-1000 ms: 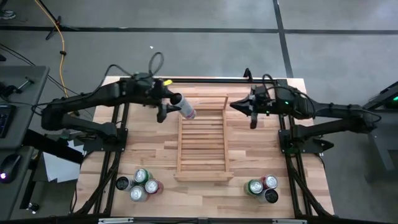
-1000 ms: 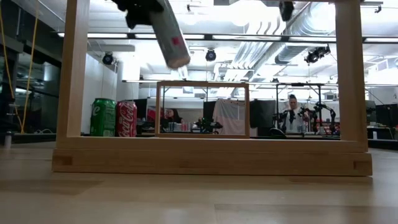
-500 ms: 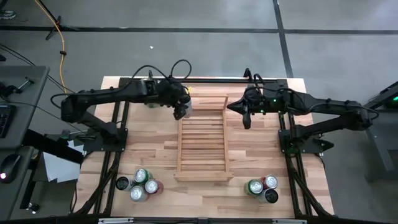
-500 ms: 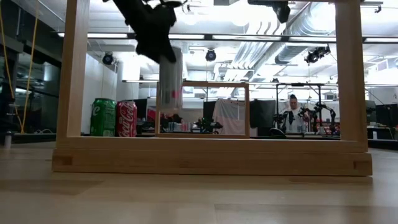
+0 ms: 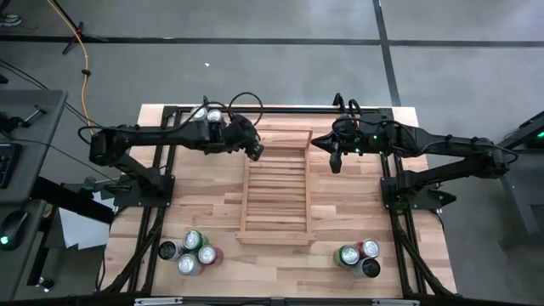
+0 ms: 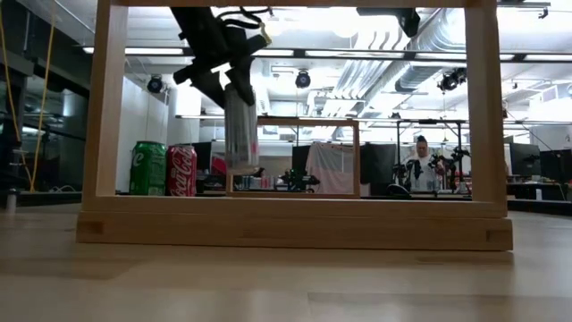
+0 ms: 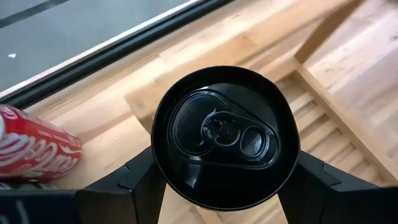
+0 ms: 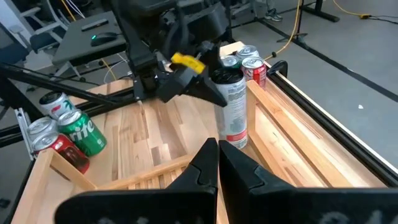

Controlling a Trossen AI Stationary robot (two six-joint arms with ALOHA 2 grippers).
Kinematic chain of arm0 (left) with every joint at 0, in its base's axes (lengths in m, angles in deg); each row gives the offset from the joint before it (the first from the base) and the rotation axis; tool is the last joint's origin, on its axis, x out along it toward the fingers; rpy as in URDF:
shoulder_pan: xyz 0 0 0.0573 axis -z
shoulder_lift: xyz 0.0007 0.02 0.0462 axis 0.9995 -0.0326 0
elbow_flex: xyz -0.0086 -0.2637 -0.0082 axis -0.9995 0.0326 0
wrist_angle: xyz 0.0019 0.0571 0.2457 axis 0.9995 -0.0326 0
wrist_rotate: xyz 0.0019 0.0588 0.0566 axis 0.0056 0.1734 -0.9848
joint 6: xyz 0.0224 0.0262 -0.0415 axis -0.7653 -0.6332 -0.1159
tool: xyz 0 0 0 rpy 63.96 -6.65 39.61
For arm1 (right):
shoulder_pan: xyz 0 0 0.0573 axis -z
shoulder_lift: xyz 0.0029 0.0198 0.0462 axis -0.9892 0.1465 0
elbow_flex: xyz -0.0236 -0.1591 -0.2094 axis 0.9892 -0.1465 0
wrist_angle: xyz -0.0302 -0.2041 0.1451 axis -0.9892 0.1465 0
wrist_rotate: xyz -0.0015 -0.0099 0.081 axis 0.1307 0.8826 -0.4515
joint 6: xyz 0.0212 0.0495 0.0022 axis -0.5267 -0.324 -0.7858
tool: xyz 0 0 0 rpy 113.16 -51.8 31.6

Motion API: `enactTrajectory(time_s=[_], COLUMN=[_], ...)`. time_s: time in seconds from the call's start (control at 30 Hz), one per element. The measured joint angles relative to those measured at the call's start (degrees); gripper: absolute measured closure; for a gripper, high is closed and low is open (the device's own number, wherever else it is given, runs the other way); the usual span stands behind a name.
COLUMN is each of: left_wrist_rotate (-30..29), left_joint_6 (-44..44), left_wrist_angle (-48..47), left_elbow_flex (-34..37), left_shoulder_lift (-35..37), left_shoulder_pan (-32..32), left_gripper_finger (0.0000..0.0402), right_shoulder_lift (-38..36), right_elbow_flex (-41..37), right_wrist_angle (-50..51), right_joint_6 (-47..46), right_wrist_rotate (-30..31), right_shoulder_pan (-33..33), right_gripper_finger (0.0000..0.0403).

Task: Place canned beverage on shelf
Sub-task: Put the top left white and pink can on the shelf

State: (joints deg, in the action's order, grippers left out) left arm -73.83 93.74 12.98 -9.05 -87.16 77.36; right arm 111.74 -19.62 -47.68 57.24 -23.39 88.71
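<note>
Wood-plank tabletop (image 5: 357, 217) under bright shop lights, a person at work well back in the room behind it. Over the far left corner of the shelf (image 5: 276, 228) the left gripper (image 5: 252, 150) is clamped on the slim can (image 8: 232, 109), fingers (image 7: 140, 183) pressing its sides just under the black top. That tall, narrow, silvery can with a red band near its foot hangs upright; in the low view its base looks just clear of the slats, above the far end bar, though I cannot be sure it is not touching. The right gripper (image 5: 334, 161) hangs pinched closed and empty, just off the shelf's far right corner.

My reading of the can: stiff thin metal, smooth and somewhat slippery, likely full and so fairly heavy for its width; tall and narrow means tippy on slats. A hold high on the wall, as now, keeps it plumb; squeezing harder risks denting it.

Farther out, a red can (image 7: 34, 149) stands beyond the shelf's far left corner, clusters of cans (image 5: 194, 252) wait near the left front edge and more cans (image 5: 359, 257) on the right
</note>
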Motion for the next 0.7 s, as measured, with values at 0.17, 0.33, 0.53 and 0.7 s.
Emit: enactTrajectory(time_s=[0.17, 0.33, 0.53, 0.7], left_wrist_rotate=[-0.3, -0.9, -2.3, -6.5], left_joint_6=[-0.2, 2.9, 4.1, 6.5], left_wrist_angle=[0.1, 0.2, 0.2, 1.3], left_elbow_flex=[0.0, 0.0, 0.0, 0.0], left_shoulder_lift=[0.0, -0.2, -3.7, -7.2], left_shoulder_pan=[1.1, 1.2, 1.6, 3.0], left_gripper_finger=[0.0174, 0.0174, 0.0174, 0.0174], right_shoulder_lift=[0.0, 0.0, 0.0, 0.0], right_elbow_flex=[0.0, 0.0, 0.0, 0.0], right_wrist_angle=[0.0, 0.0, 0.0, 0.0], right_joint_6=[0.2, -0.2, -0.5, -0.5], right_wrist_rotate=[0.0, 0.0, 0.0, -0.2], right_shoulder_pan=[0.4, 1.5, 1.9, 1.9], right_gripper_finger=[0.0402, 0.0402, 0.0402, 0.0402])
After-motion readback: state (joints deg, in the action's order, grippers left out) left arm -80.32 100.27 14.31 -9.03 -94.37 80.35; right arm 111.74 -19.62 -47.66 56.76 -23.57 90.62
